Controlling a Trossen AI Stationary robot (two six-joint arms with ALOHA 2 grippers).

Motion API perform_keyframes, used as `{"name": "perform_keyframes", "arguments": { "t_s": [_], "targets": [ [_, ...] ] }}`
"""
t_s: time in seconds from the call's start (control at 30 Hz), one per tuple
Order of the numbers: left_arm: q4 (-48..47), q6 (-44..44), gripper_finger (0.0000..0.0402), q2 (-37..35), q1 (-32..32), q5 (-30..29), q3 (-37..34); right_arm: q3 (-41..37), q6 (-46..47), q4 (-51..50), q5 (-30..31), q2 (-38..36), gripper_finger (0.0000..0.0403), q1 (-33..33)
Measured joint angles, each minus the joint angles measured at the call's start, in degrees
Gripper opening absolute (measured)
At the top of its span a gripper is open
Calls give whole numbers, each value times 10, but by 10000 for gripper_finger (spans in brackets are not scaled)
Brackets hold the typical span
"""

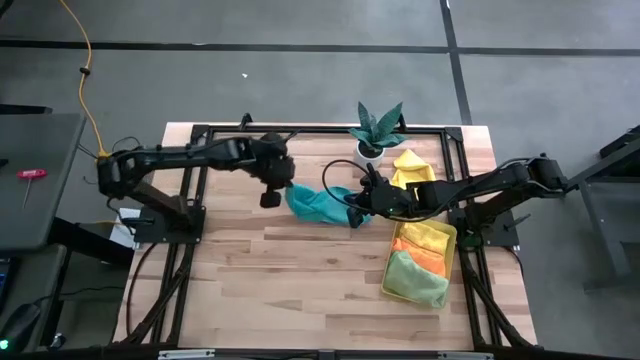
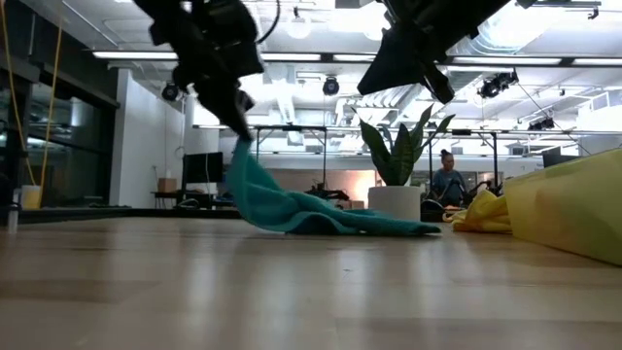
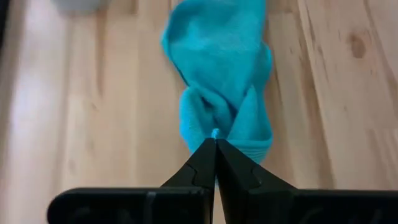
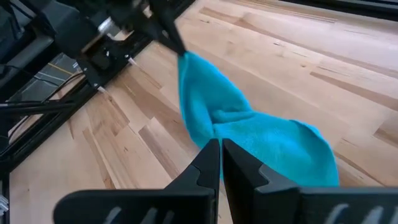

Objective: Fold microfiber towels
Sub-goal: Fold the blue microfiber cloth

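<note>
Pale wooden table (image 1: 300,270) under bright ceiling lights (image 2: 296,29), teal towel (image 1: 320,205) bunched

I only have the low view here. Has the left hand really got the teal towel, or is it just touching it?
Observer: It has it. In the left wrist view, the left hand is pinched shut on a bunched edge of the teal towel.
Operator: And the right hand?
Observer: The right hand is shut and looks empty. It hovers over the towel's other end.
Operator: What is that yellow thing on my right?
Observer: From above, it is a yellow tray holding a pale green towel, an orange towel and a yellow towel. A loose yellow towel lies beside the plant.
</note>
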Motion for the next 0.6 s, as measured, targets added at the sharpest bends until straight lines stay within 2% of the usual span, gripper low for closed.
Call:
{"name": "perform_keyframes", "arguments": {
  "t_s": [0.13, 0.23, 0.33, 0.47, 0.6],
  "targets": [
    [38, -71, 0, -39, -19, -1, -73, 0, 12, 6, -16, 0, 9, 0],
    [54, -137, 0, -68, -35, -1, -103, 0, 10, 6, -30, 0, 9, 0],
    [51, -217, 0, -100, -61, 0, -105, 0, 10, 6, -38, 0, 9, 0],
    [78, -322, 0, -146, -114, 1, -104, 0, 11, 1, -92, 0, 10, 0],
    [124, -394, 0, -168, -172, -53, -104, 0, 14, -29, -129, 0, 24, 0]
  ]
}}
